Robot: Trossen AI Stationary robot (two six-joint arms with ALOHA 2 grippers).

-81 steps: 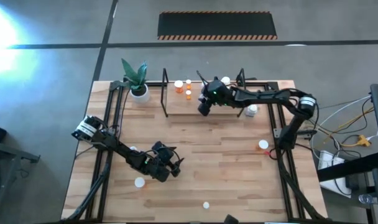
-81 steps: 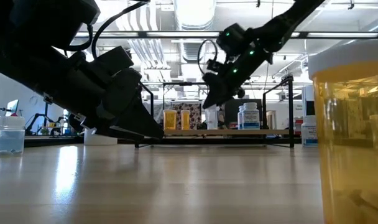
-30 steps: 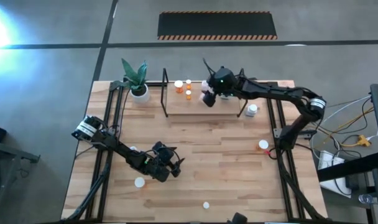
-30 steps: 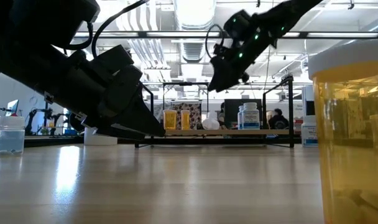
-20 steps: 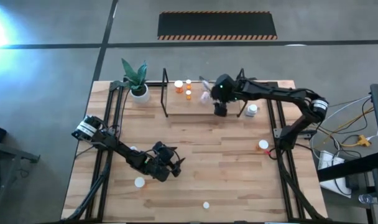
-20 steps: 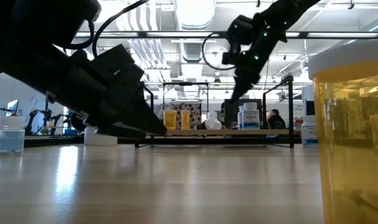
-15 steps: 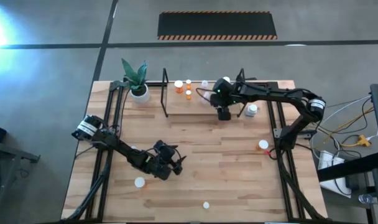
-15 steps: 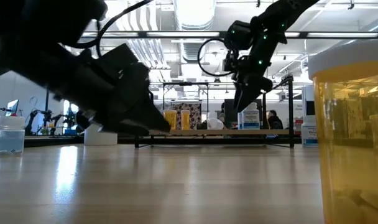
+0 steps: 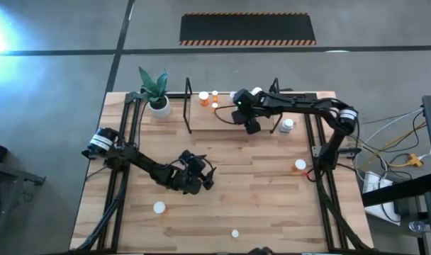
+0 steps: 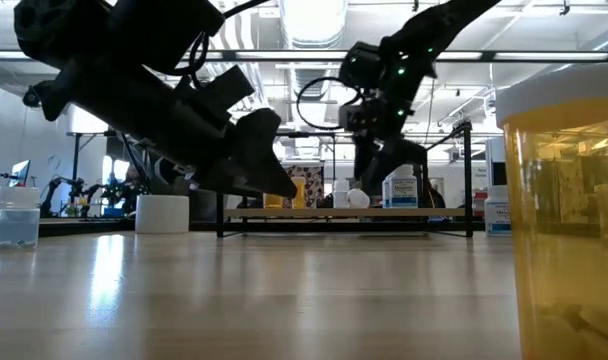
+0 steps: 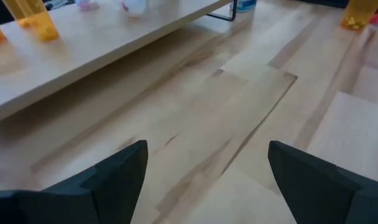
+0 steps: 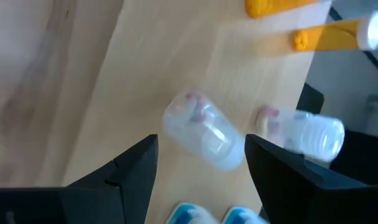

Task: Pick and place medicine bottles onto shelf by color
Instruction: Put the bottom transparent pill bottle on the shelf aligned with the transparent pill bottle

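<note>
A potted plant (image 9: 154, 91) stood at the table's far left corner, beside the shelf (image 9: 230, 122). On the shelf sat three orange bottles (image 9: 203, 97) and two clear bottles (image 12: 204, 131), one tipped over. The right gripper (image 9: 252, 126) hovered above them, fingers spread and empty. The left gripper (image 9: 201, 177) hung open mid-table. Loose bottles (image 9: 159, 207) dotted the tabletop.
</note>
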